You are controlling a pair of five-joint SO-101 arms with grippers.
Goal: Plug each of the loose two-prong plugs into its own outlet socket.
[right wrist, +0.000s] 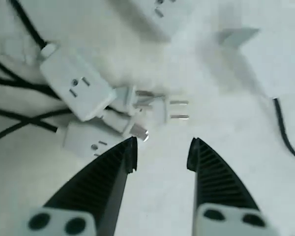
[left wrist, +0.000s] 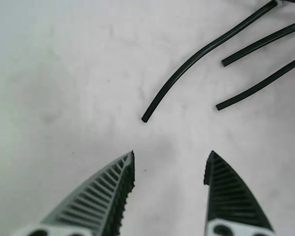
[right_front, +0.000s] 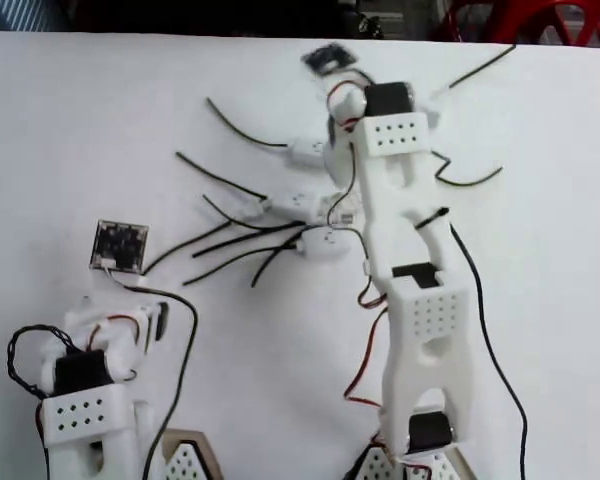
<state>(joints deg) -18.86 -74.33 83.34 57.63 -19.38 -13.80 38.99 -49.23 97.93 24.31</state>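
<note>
- Right wrist view. Nearest the lens is the right end effector (right wrist: 162, 150): dark ribbed fingers spread wide with nothing between them, hanging low over the desk (right wrist: 226, 78).
- Just beyond the fingertips lies a two-prong plug (right wrist: 169, 110), white and flat on the desk, both prongs bare. Its long axis runs across the line of approach, and its prongs point away from the socket blocks.
- A second plug (right wrist: 130, 96) lies just beside the first. Cannot tell whether the two touch.
- An outlet socket (right wrist: 78, 87) sits face up past the second plug. Another socket block (right wrist: 86, 141) lies near one fingertip, and a third block (right wrist: 160, 12) is farther off.
- Judgement: the fingers would close roughly along the first plug's length. The wrist likely needs a roll before they can pinch across the plug's body.
- Left wrist view. The left end effector (left wrist: 170, 164) is nearest the lens, fingers wide apart and empty, over bare desk. Ahead of it are loose black cord ends (left wrist: 204, 49), apart from the fingertips.
- High view. The right arm (right_front: 420, 300) stands nearest the camera and runs up the centre-right of the frame. Its wrist is over the plug-and-socket cluster (right_front: 325, 243) in the upper middle.
- The left arm (right_front: 80, 410) sits folded at the lower left, well apart from the cluster, and only cord tails reach toward it.
- Judgement: the right arm is the nearer one for the first plug.
</note>
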